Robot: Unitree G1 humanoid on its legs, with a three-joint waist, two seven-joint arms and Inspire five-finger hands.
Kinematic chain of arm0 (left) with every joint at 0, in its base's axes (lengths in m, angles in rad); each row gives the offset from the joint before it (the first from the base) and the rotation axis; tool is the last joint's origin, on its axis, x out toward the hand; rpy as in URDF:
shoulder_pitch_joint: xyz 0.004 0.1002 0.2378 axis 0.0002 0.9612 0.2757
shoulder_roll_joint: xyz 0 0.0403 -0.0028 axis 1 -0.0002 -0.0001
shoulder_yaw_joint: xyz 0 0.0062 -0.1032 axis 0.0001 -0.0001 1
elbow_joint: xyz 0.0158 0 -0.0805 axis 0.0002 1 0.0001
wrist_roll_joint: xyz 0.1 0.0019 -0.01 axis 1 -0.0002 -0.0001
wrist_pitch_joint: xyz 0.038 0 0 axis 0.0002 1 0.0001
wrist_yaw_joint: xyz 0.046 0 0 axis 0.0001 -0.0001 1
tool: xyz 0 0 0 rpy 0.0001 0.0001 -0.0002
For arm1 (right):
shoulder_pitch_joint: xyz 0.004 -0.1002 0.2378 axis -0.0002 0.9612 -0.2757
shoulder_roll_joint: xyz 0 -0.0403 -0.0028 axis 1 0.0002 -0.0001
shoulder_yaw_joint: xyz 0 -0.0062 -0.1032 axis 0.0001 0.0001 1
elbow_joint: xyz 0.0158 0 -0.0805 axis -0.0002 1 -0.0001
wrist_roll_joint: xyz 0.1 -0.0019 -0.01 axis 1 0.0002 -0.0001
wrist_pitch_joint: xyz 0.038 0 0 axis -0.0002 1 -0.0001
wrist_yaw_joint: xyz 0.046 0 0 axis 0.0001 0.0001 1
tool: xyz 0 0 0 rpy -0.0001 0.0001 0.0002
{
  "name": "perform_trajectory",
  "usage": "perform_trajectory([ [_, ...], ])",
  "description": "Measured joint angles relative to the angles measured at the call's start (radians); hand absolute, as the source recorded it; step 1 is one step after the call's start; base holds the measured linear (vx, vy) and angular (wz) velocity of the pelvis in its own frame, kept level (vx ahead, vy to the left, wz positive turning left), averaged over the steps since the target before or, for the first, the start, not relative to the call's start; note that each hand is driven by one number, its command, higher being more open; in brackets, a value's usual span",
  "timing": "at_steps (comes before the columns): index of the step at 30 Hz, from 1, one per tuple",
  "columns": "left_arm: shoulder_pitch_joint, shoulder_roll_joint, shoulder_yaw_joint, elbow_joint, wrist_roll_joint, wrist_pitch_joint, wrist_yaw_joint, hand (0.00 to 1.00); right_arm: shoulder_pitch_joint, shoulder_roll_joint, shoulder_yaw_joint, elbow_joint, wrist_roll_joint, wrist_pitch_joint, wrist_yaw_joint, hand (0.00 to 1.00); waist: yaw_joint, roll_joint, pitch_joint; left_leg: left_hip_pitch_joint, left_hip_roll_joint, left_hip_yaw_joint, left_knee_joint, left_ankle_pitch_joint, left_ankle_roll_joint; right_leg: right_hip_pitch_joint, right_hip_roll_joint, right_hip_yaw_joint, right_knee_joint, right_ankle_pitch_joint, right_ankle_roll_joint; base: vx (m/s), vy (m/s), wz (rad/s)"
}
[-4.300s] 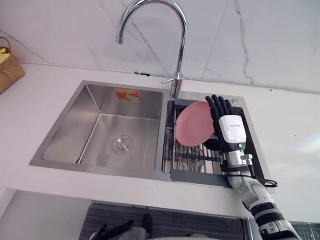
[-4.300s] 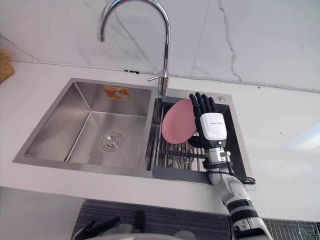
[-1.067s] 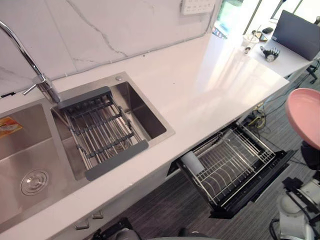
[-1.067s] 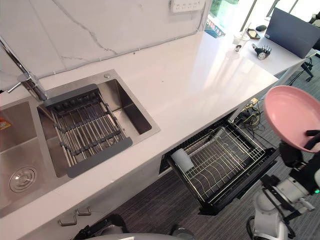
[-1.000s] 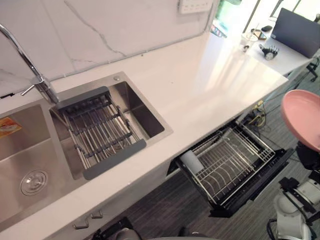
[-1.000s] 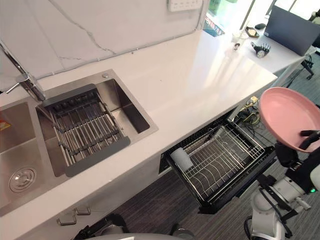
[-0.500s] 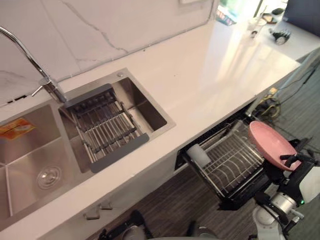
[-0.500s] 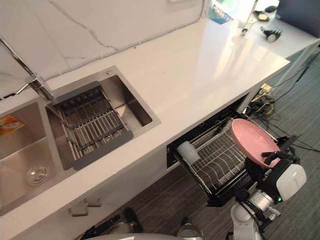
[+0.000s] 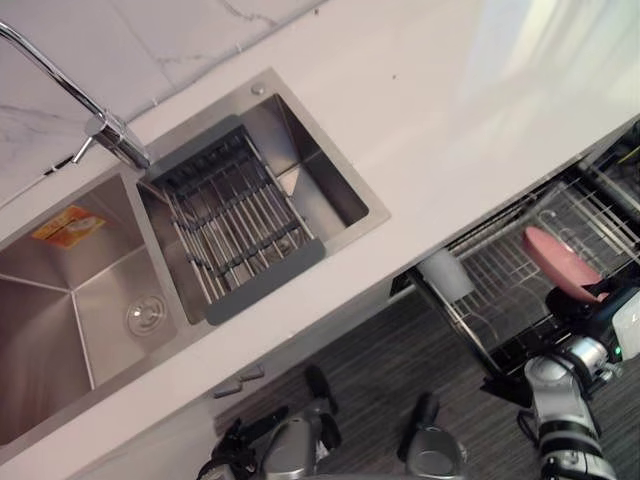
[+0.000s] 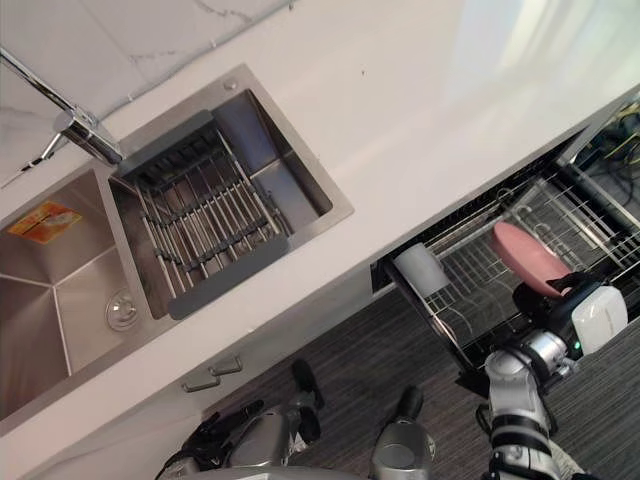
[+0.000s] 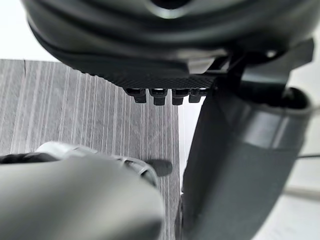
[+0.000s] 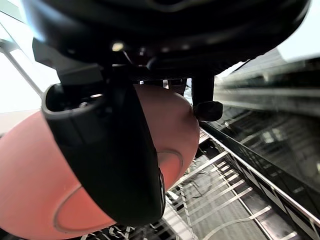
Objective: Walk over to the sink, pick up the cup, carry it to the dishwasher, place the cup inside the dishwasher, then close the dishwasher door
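The right hand (image 10: 588,317) grips a tilted pink plate (image 10: 524,256). The dishwasher rack (image 10: 468,298) lies just beneath it, lower right.

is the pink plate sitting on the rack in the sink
No, the right hand grips the pink plate over the dishwasher rack, away from the sink rack.

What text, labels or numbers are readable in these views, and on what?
No text can be read.
Print on the orange sticker, on the wall of the left sink basin: too small to read.
On the pink plate held in the right hand: no print visible.
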Motion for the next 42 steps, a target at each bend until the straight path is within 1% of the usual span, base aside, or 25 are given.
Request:
perform_trajectory([
  [1,-0.008,0.0,-0.001,0.0,-0.006,0.0,-0.003,1.0,-0.017,-0.011,0.007,0.011,0.003,0.012,0.002,0.0,0.0,0.003,0.008,-0.008,0.0,-0.005,0.0,0.004,-0.001,-0.011,-0.002,0.003,0.005,0.0,-0.001,-0.03,0.006,-0.1],
  [2,-0.029,0.0,-0.004,0.0,-0.02,0.001,-0.009,1.0,-0.062,-0.035,0.028,0.038,0.022,0.031,0.016,1.0,0.001,0.008,0.035,-0.023,-0.001,-0.006,0.0,0.01,-0.002,-0.038,-0.006,0.013,0.019,0.002,-0.003,-0.03,0.013,-0.12],
  [6,-0.065,0.0,-0.045,0.001,-0.026,0.003,-0.012,1.0,-0.138,-0.09,0.084,0.109,0.044,0.051,0.079,1.0,0.0,0.025,0.063,-0.06,-0.007,-0.018,0.0,0.028,-0.003,-0.083,-0.016,0.021,0.03,0.01,-0.006,-0.01,0.011,-0.04],
  [10,-0.083,0.0,-0.051,0.003,-0.035,0.002,-0.015,1.0,-0.183,-0.09,0.138,0.172,0.118,0.051,0.142,1.0,0.001,0.039,0.075,-0.075,-0.011,-0.06,0.0,0.043,-0.018,-0.102,-0.021,0.027,0.031,0.018,-0.009,-0.01,0.0,-0.02],
  [12,-0.095,0.001,-0.07,0.01,-0.036,0.002,-0.015,1.0,-0.185,-0.09,0.153,0.175,0.126,0.051,0.165,1.0,0.002,0.054,0.082,-0.078,-0.013,-0.065,0.0,0.044,-0.018,-0.107,-0.022,0.029,0.03,0.023,-0.009,-0.03,0.023,-0.02],
  [16,-0.099,0.001,-0.072,0.008,-0.035,0.001,-0.017,1.0,-0.189,-0.071,0.164,0.17,0.197,0.047,0.195,1.0,0.001,0.057,0.083,-0.078,-0.014,-0.082,-0.001,0.046,-0.022,-0.108,-0.022,0.032,0.026,0.033,-0.01,-0.05,0.024,-0.01],
  [18,-0.099,0.001,-0.071,0.007,-0.034,0.001,-0.02,1.0,-0.18,-0.064,0.158,0.125,0.222,0.044,0.198,1.0,0.0,0.056,0.084,-0.078,-0.016,-0.083,-0.001,0.051,-0.027,-0.106,-0.022,0.036,0.017,0.041,-0.011,-0.06,0.02,-0.04],
  [20,-0.098,0.001,-0.068,0.007,-0.033,0.001,-0.029,1.0,-0.153,-0.05,0.147,0.03,0.236,0.04,0.212,1.0,-0.006,0.055,0.084,-0.073,-0.016,-0.085,-0.001,0.052,-0.026,-0.101,-0.022,0.04,0.012,0.047,-0.01,-0.06,0.019,-0.05],
  [21,-0.097,0.001,-0.067,0.007,-0.03,0.001,-0.03,1.0,-0.122,-0.035,0.134,-0.051,0.245,0.021,0.228,1.0,-0.012,0.054,0.083,-0.067,-0.017,-0.086,-0.002,0.052,-0.026,-0.095,-0.022,0.04,0.008,0.049,-0.009,-0.05,0.018,-0.01],
  [22,-0.095,0.001,-0.065,0.007,-0.021,0.002,-0.03,1.0,-0.088,-0.017,0.128,-0.136,0.268,0.002,0.246,1.0,-0.021,0.046,0.081,-0.057,-0.017,-0.087,-0.003,0.052,-0.026,-0.082,-0.02,0.039,0.0,0.054,-0.008,-0.04,0.015,-0.01],
  [23,-0.093,0.001,-0.062,0.006,-0.017,0.002,-0.03,1.0,-0.069,-0.004,0.123,-0.178,0.272,-0.007,0.25,1.0,-0.024,0.04,0.078,-0.051,-0.017,-0.086,-0.003,0.052,-0.026,-0.076,-0.019,0.04,-0.002,0.055,-0.008,-0.03,0.009,-0.04],
  [24,-0.091,0.001,-0.054,0.006,-0.01,0.002,-0.03,1.0,-0.022,0.023,0.11,-0.262,0.273,-0.028,0.251,1.0,-0.027,0.024,0.071,-0.036,-0.017,-0.084,-0.006,0.052,-0.026,-0.061,-0.018,0.041,-0.007,0.056,-0.007,-0.01,0.004,-0.04],
  [25,-0.087,0.001,-0.046,0.004,-0.006,0.002,-0.031,1.0,0.005,0.036,0.104,-0.303,0.274,-0.036,0.251,1.0,-0.028,0.012,0.064,-0.028,-0.017,-0.083,-0.008,0.052,-0.026,-0.053,-0.017,0.042,-0.01,0.056,-0.006,0.0,-0.009,-0.11],
  [26,-0.069,0.006,-0.026,-0.006,0.012,0.001,-0.03,1.0,0.083,0.09,0.06,-0.426,0.277,-0.075,0.251,1.0,-0.029,-0.032,0.041,-0.004,-0.015,-0.077,-0.014,0.051,-0.026,-0.033,-0.014,0.049,-0.027,0.046,0.0,0.01,-0.014,-0.14],
  [27,-0.064,0.008,-0.021,-0.006,0.02,0.001,-0.03,1.0,0.104,0.112,0.037,-0.466,0.282,-0.095,0.251,1.0,-0.03,-0.046,0.032,0.006,-0.015,-0.073,-0.02,0.051,-0.027,-0.028,-0.012,0.054,-0.033,0.042,-0.005,0.02,-0.018,-0.16],
  [28,-0.056,0.009,-0.01,-0.004,0.026,0.004,-0.03,1.0,0.134,0.137,-0.002,-0.523,0.298,-0.123,0.247,1.0,-0.038,-0.064,0.021,0.016,-0.014,-0.07,-0.025,0.045,-0.027,-0.019,-0.007,0.061,-0.038,0.042,-0.005,0.03,-0.006,-0.13],
  [30,-0.036,0.011,0.005,0.0,0.049,0.013,-0.029,1.0,0.188,0.163,-0.109,-0.627,0.347,-0.193,0.231,1.0,-0.054,-0.091,-0.005,0.043,-0.008,-0.062,-0.025,0.004,-0.01,0.002,0.001,0.069,-0.043,0.042,0.0,0.05,0.015,-0.14],
  [31,-0.032,0.015,0.012,0.003,0.064,0.018,-0.029,1.0,0.21,0.168,-0.166,-0.66,0.373,-0.215,0.227,1.0,-0.057,-0.109,-0.016,0.054,-0.01,-0.055,-0.025,-0.003,-0.01,0.012,0.0,0.075,-0.05,0.044,0.002,0.05,0.022,-0.14],
  [32,-0.028,0.019,0.013,0.006,0.066,0.02,-0.028,1.0,0.224,0.171,-0.201,-0.676,0.387,-0.228,0.223,1.0,-0.06,-0.119,-0.024,0.062,-0.01,-0.052,-0.025,-0.007,-0.01,0.02,0.0,0.077,-0.054,0.046,0.005,0.06,0.01,-0.1],
  [34,-0.012,0.025,0.05,0.011,0.066,0.033,-0.028,1.0,0.265,0.179,-0.322,-0.682,0.433,-0.267,0.206,1.0,-0.086,-0.149,-0.053,0.086,-0.008,-0.047,-0.025,-0.018,-0.013,0.05,0.002,0.079,-0.067,0.048,0.008,0.08,-0.004,-0.06],
  [36,-0.008,0.026,0.051,0.019,0.066,0.041,-0.026,1.0,0.311,0.184,-0.387,-0.664,0.474,-0.278,0.207,1.0,-0.096,-0.156,-0.081,0.096,-0.01,-0.042,-0.025,-0.021,-0.015,0.059,0.004,0.082,-0.07,0.055,0.009,0.08,-0.004,-0.05],
  [38,-0.003,0.02,0.051,0.019,0.067,0.044,-0.026,1.0,0.349,0.189,-0.419,-0.594,0.54,-0.288,0.236,1.0,-0.111,-0.155,-0.101,0.108,-0.008,-0.042,-0.025,-0.022,-0.016,0.073,0.007,0.078,-0.07,0.052,0.009,0.07,-0.013,0.01],
  [40,-0.002,0.007,0.051,0.016,0.069,0.046,-0.024,1.0,0.39,0.22,-0.436,-0.459,0.689,-0.286,0.319,1.0,-0.111,-0.15,-0.122,0.127,-0.001,-0.045,-0.025,-0.023,-0.018,0.095,0.014,0.069,-0.069,0.042,0.006,0.03,-0.027,0.04],
  [41,-0.001,0.005,0.051,0.016,0.069,0.047,-0.022,1.0,0.398,0.235,-0.435,-0.425,0.739,-0.286,0.345,1.0,-0.111,-0.148,-0.126,0.13,0.001,-0.047,-0.025,-0.022,-0.018,0.1,0.016,0.065,-0.069,0.039,0.006,0.0,-0.035,0.14],
  [42,0.001,-0.001,0.051,0.016,0.069,0.052,-0.014,1.0,0.414,0.273,-0.433,-0.363,0.839,-0.286,0.401,1.0,-0.11,-0.141,-0.134,0.134,0.003,-0.056,-0.025,-0.021,-0.02,0.111,0.018,0.051,-0.067,0.029,0.01,-0.01,-0.032,0.19],
])
